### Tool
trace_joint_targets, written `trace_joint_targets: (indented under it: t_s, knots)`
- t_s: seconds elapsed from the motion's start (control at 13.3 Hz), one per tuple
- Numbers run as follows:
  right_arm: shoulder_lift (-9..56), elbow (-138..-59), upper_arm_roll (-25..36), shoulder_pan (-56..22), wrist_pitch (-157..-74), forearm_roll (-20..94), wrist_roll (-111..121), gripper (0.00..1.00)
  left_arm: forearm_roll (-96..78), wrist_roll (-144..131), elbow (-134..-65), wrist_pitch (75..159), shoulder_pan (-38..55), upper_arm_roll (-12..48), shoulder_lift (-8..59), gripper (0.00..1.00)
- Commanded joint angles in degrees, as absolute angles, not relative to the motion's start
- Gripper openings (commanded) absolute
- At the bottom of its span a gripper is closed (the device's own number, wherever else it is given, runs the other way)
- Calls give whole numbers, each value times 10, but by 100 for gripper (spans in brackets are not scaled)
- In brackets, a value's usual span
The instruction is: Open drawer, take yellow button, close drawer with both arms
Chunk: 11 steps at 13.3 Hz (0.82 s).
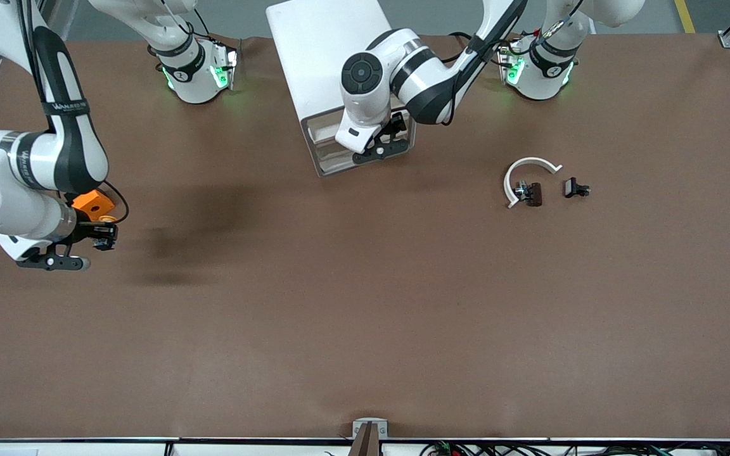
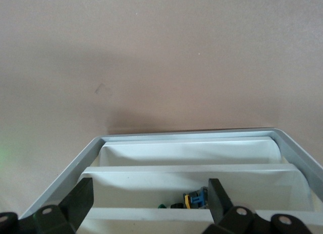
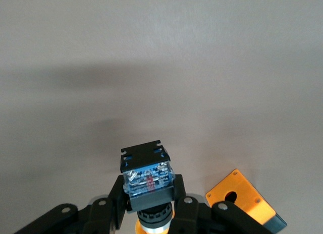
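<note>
writing: we can't read much; there's small lettering on the black band of the right arm (image 1: 64, 104) and tiny print on the button's clear block, both too small to make out
button: the button (image 3: 149, 186) is pinched in the right hand (image 3: 151, 206), up in the air over the table (image 1: 365, 304) at the right arm's end
button axis: in the right wrist view its long axis runs along the fingers, orange cap back between the knuckles, blue-black end poking out past the fingertips
button look: orange-yellow cap, dark round body, a clear bluish block with metal bits inside, black clip on the tip
right hand: clamped narrow on the button, just beside the orange square block (image 1: 92, 202) with its hole
left hand: the left hand (image 1: 383, 147) hangs over the open drawer (image 2: 202, 158), fingers (image 2: 75, 201) spread wide, gripping nothing
drawer: white dividers, grey rim, small blue and yellow bits in one compartment
cabinet: white box (image 1: 327, 57) between the two arm bases
other stuff: we also see a white arc (image 1: 526, 177) with a dark clip (image 1: 530, 193) touching it and another black clip (image 1: 575, 188) near it, toward the left arm's end
</note>
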<state>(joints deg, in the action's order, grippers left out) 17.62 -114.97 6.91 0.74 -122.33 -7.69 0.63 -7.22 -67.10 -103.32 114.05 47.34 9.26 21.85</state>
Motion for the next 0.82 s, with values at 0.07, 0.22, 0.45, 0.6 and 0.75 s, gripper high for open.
trace_joint_targets:
  t_s: [0.07, 0.22, 0.45, 0.6, 0.75]
  knots:
    - [241, -1148, 57, 36, -1271, -105, 8, 11, -88, -686, -1045, 1132, 474, 109, 207, 100]
    - [259, -1149, 57, 40, -1286, -105, 8, 11, -88, -699, -1045, 1130, 473, 117, 206, 100]
    - [287, -1149, 56, 45, -1328, -99, 5, 11, -88, -712, -1044, 1130, 475, 120, 206, 100]
    - [294, -1149, 56, 46, -1334, -93, 0, 11, -88, -713, -1042, 1130, 475, 120, 207, 100]
    - [298, -1149, 56, 47, -1339, -87, 0, 12, -88, -715, -1042, 1130, 479, 120, 207, 100]
